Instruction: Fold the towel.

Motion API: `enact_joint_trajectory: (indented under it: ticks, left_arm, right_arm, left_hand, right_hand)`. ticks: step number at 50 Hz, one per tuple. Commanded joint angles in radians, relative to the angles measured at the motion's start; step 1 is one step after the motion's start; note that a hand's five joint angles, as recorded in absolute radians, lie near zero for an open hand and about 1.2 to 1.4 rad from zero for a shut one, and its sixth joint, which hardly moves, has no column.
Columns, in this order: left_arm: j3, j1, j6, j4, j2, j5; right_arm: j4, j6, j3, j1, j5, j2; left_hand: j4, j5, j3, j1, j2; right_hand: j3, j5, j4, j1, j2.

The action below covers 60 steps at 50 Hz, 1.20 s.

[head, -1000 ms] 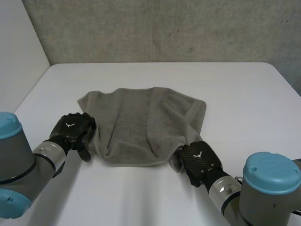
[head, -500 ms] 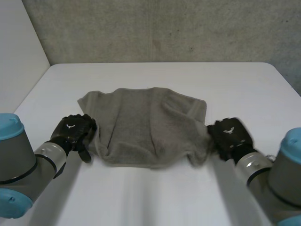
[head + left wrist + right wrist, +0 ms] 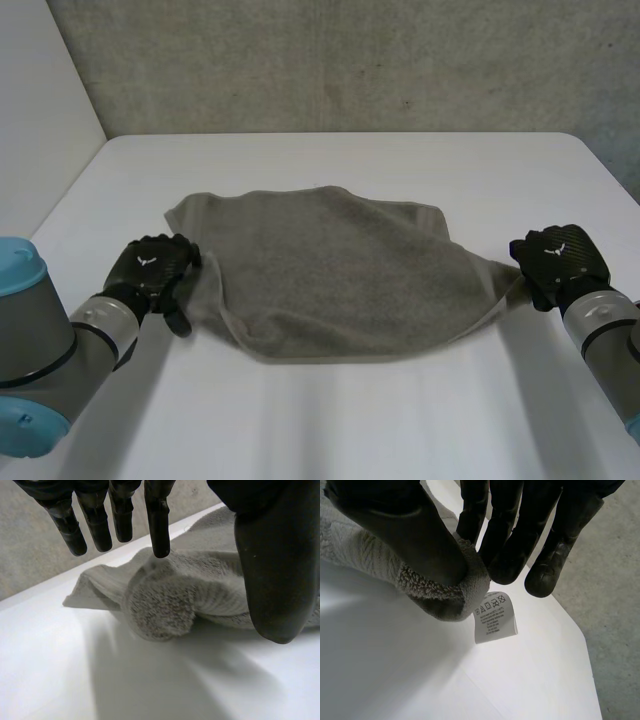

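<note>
A grey towel [image 3: 330, 275] lies spread on the white table [image 3: 330, 420], stretched toward the right. My right hand [image 3: 558, 264] is shut on the towel's near right corner [image 3: 445, 597], pinching it between thumb and fingers, with a white care label [image 3: 494, 616] hanging below. My left hand [image 3: 155, 272] is open at the towel's near left corner, which lies bunched [image 3: 160, 607] on the table under its straight fingers [image 3: 157, 525] and thumb.
A grey wall [image 3: 340, 60] stands behind the table's far edge. The table's left edge runs beside a pale surface [image 3: 40, 130]. Bare tabletop [image 3: 330, 420] lies in front of the towel.
My right hand has carried the towel's near right corner out to the right, pulling the crumpled cloth flatter and wider. My left hand has stayed at the left corner.
</note>
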Motion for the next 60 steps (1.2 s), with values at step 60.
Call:
enact_joint_trajectory:
  ticks: [60]
  left_arm:
    - [0.375, 0.077, 0.154, -0.330, 0.020, 0.245]
  right_arm:
    - [0.175, 0.006, -0.038, 0.014, -0.005, -0.155]
  left_hand:
    - [1.116, 1.152, 1.120, 1.121, 1.124]
  right_hand:
    - [0.058, 0.080, 0.060, 0.090, 0.102]
